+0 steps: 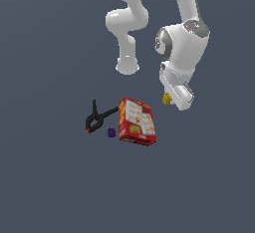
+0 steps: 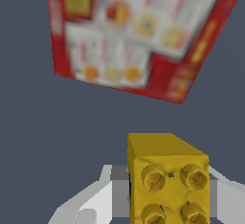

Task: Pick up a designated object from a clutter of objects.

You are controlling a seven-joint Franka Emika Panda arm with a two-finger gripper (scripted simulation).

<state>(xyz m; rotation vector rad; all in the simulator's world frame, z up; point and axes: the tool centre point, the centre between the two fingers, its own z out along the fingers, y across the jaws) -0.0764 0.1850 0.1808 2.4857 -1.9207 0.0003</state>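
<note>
Wrist view: I am holding the yellow block (image 2: 167, 177) clamped in my gripper (image 2: 165, 189) beside the red cracker box (image 2: 139, 31), so the lift is under way, needing only a steady rise.

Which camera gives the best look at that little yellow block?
The wrist view: the yellow block fills the foreground, round studs visible, held between the jaws. The exterior view shows it only as a tiny yellow speck at the gripper, beside the red box.

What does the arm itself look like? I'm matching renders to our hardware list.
A glossy white arm of rounded, tubular segments, with dark seams at the joints and a dark patch on the wrist housing. The gripper is white, its fingers pale grey-white. No cables or readable markings show.
</note>
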